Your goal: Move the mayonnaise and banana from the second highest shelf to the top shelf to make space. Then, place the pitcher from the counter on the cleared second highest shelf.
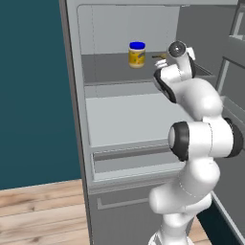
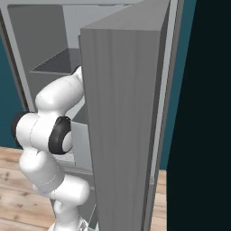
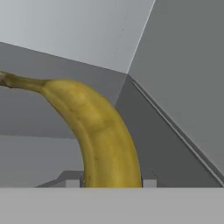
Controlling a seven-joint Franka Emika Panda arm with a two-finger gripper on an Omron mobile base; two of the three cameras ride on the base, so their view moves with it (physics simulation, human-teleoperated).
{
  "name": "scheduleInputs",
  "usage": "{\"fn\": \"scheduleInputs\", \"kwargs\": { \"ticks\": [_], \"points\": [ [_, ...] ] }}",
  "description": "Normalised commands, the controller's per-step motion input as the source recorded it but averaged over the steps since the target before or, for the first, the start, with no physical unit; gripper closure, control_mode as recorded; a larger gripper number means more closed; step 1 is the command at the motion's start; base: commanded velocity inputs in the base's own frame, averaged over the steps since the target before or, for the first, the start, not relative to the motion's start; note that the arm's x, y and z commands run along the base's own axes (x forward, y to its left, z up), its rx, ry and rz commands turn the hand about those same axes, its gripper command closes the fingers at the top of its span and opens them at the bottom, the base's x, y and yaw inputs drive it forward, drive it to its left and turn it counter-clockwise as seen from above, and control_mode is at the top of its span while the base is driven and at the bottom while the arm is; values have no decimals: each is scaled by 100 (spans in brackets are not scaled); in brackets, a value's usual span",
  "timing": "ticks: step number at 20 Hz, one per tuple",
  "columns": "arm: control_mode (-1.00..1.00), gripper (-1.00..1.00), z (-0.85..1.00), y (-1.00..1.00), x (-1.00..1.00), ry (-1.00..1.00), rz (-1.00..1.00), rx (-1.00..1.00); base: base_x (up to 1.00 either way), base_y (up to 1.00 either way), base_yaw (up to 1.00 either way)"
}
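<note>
The mayonnaise, a small jar with a blue lid and yellow label, stands on the dark grey top shelf of the open fridge. My gripper reaches in just to its right, at the level of that shelf. In the hand view the yellow banana curves up from between the fingertips, and my gripper is shut on it over the dark board. Whether the banana touches the shelf I cannot tell. Below lies the pale second highest shelf, bare. The pitcher and counter are out of view.
The fridge's right inner wall is close beside the banana. The open fridge door stands tall to the right of the arm. A drawer front sits under the pale shelf. A wooden floor lies below.
</note>
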Motion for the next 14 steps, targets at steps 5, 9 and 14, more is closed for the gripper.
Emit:
{"fn": "scheduleInputs", "kwargs": {
  "ticks": [5,9,14],
  "points": [
    [-100,-100,-17,-13,88,1,0,2,0,0,0],
    [-100,-100,-17,-8,80,0,0,1,0,0,0],
    [-100,-100,-6,0,26,0,0,0,0,0,0]
  ]
}}
